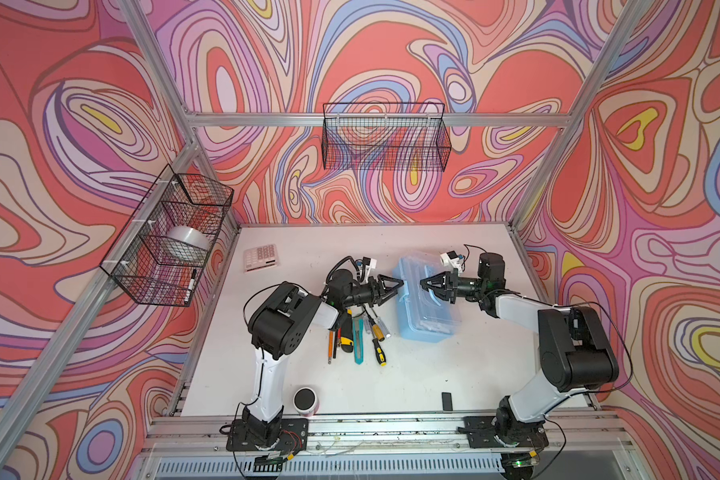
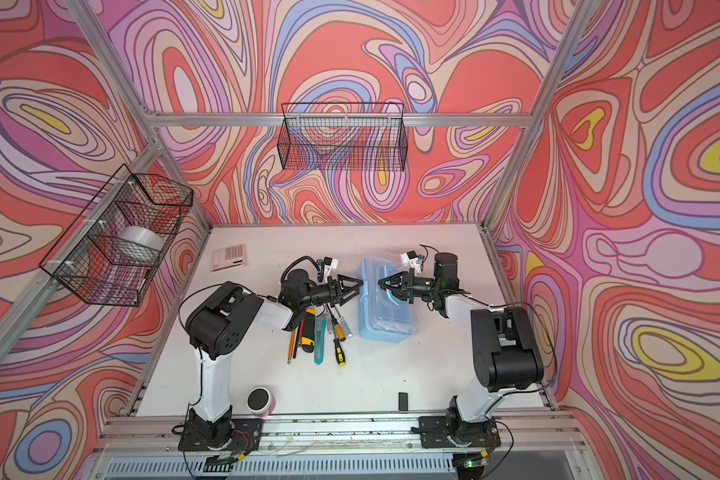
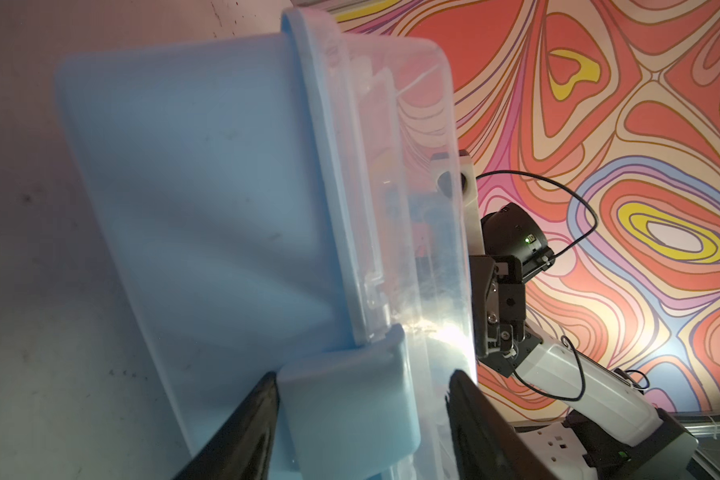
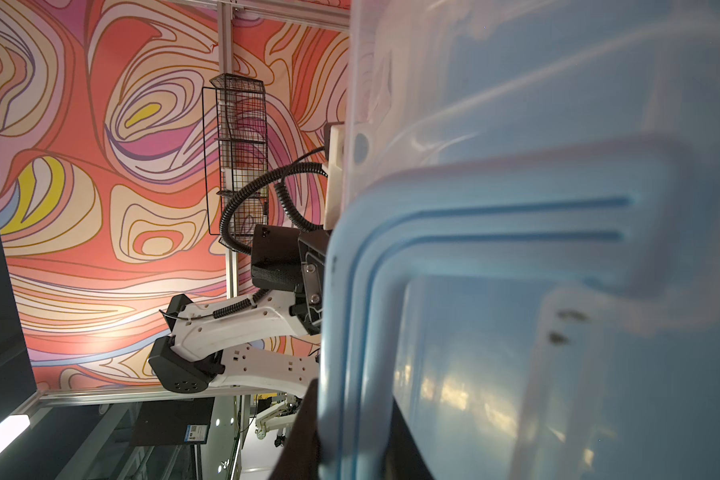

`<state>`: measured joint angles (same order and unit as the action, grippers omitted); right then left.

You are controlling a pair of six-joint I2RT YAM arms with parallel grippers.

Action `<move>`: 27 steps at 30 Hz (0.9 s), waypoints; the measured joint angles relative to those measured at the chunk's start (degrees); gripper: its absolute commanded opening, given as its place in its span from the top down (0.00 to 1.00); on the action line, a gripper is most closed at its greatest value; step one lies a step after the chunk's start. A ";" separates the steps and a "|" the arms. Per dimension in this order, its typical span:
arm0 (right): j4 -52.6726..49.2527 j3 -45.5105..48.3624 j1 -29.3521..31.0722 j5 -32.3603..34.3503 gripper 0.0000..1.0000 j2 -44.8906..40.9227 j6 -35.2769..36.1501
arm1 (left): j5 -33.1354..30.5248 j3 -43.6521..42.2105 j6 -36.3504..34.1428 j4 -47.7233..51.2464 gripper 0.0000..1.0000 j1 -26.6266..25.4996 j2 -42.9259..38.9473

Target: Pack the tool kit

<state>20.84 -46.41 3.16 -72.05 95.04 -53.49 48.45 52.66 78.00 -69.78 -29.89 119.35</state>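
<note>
On the white table (image 1: 412, 374), nearest the front rail, stand a cup (image 1: 305, 401) w/ a dark top on the left & a small black block (image 1: 447, 401) on the right, well apart. Further in, left of centre, the loose tools lie bunched & roughly parallel on the table, outside the case: thin rods (image 1: 330, 345) (can't tell what kind), yellow-black knife (image 1: 344, 336), teal knife (image 1: 358, 343), screwdrivers (image 1: 378, 352). Their far ends are tucked under the left arm's wrist. Just right of them sits the case (image 1: 427, 332), w/ a light blue base & the clear lid (image 1: 439, 311) down on it, long side running near-to-far. Both arms meet over its far half. The left pincer (image 1: 400, 284) comes in at the case's left side. Its wrist view shows the jaws set wide, straddling the blue latch (image 3: 350, 399): one finger (image 3: 246, 424) touches the latch edge, the other is on the lid side (contact unclear), nothing gripped. The right pincer (image 1: 424, 285) reaches in from the right over the lid. Its wrist view shows it clamped tight on the blue handle (image 4: 495, 216), a finger each side of the bar. Beyond, near the far-left corner, lies a calculator (image 1: 260, 257). A side basket (image 1: 142, 286) on the left frame holds a tape roll (image 1: 188, 241) & a marker (image 1: 191, 284). A back basket (image 1: 385, 137) hangs on the rear rail.
</note>
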 measured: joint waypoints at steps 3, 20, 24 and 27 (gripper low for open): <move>-0.50 -0.28 -0.11 -0.20 1.00 0.20 0.24 | -0.04 0.00 1.33 -0.66 0.37 0.00 0.17; -12.48 -4.57 0.20 -0.26 1.00 1.05 9.09 | 0.92 -3.26 3.34 2.16 0.37 -0.15 -3.76; -14.38 -5.14 0.39 -0.22 1.00 1.05 10.60 | 1.70 -4.00 3.80 3.61 0.38 0.81 -5.22; -16.13 -5.75 0.72 0.85 1.00 1.07 11.82 | 2.60 -4.02 4.22 1.97 0.37 1.62 -7.93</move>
<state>4.71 -52.16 3.88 -71.20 96.12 -41.67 51.05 48.64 82.21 -67.81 -28.27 111.42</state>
